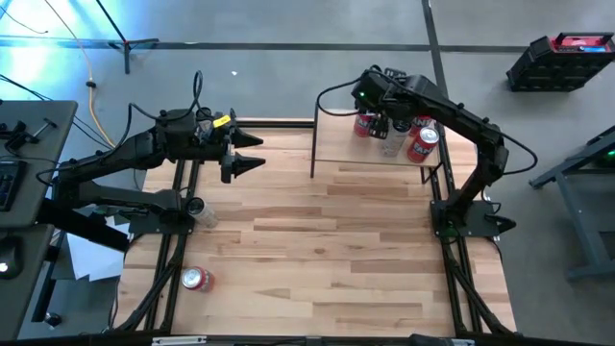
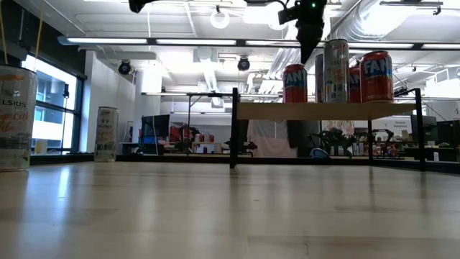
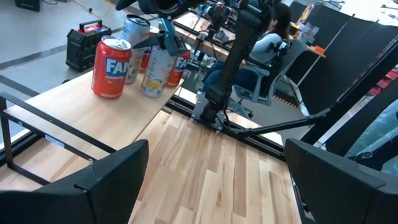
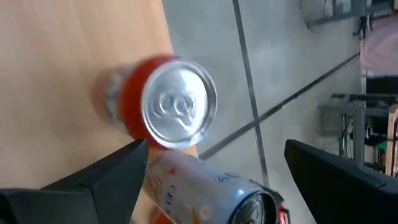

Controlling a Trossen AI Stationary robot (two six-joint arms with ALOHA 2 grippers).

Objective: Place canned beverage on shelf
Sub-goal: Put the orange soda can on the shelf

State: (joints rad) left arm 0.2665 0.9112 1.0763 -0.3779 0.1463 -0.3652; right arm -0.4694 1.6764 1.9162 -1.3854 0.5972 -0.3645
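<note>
**Operator:** Report task progress.

**Technician:** The shelf (image 1: 346, 159) stands at the far edge of the bench (image 1: 327, 259), on its right side. Several cans are already upright on it: three red cans and two tall pale cans. The right gripper (image 1: 392, 123) hovers directly above this group. Its fingers (image 4: 106, 177) are spread apart and hold nothing, so the latest placement appears complete.

**Operator:** What remains?

**Technician:** Three cans are still off the shelf: a red can standing upright near the front left corner of the bench, and two pale cans (image 1: 200, 211) at the left edge. The left gripper (image 1: 252, 159) hangs over the far left part of the bench, open and empty. Judged from this, the task is partly done.

**Operator:** How do the views differ?

**Technician:** The high view gives the layout and the remaining cans. The low view shows the shelf board (image 2: 323, 110) raised above the bench on black uprights, which the high view shows from above. The left wrist view shows a seated person (image 3: 270, 43) beyond the bench. The right wrist view looks straight down on a can top (image 4: 179, 106), confirming clearance.
</note>
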